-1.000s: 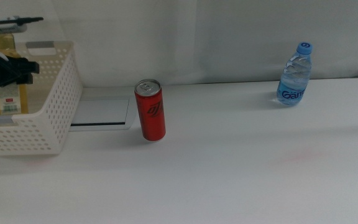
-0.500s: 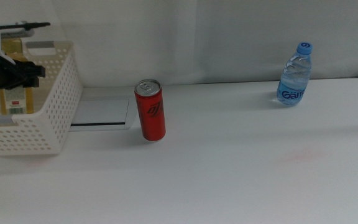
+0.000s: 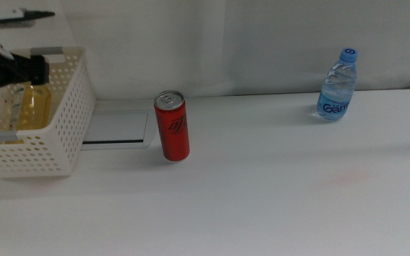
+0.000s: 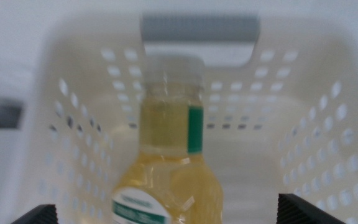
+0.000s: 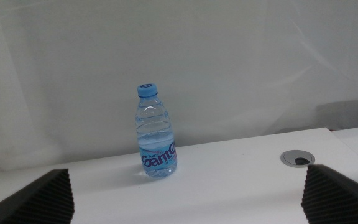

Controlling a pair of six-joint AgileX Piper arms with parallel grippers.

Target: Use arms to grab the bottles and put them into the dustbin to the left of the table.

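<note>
My left gripper [image 3: 9, 69] hangs open above the white dustbin [image 3: 55, 135] at the table's left end. The yellow-juice bottle [image 3: 34, 107] lies free inside the dustbin, below the gripper. In the left wrist view the bottle [image 4: 169, 155] shows between the wide-apart jaws of the left gripper [image 4: 166, 213], with the dustbin [image 4: 303, 124] around it. A slim red can [image 3: 173, 126] stands upright near the table's middle. A clear water bottle [image 3: 337, 85] with a blue cap stands at the far right. My right gripper [image 5: 188, 196] is open, some way short of the water bottle [image 5: 155, 132].
A flat grey panel [image 3: 116, 129] is set into the tabletop between the dustbin and the can. A round cable hole [image 5: 297, 158] sits in the table to the right of the water bottle. A white wall runs behind the table.
The juice bottle, held upright over the dustbin a second ago, has dropped down inside it. My left gripper has let go of it and risen slightly.
</note>
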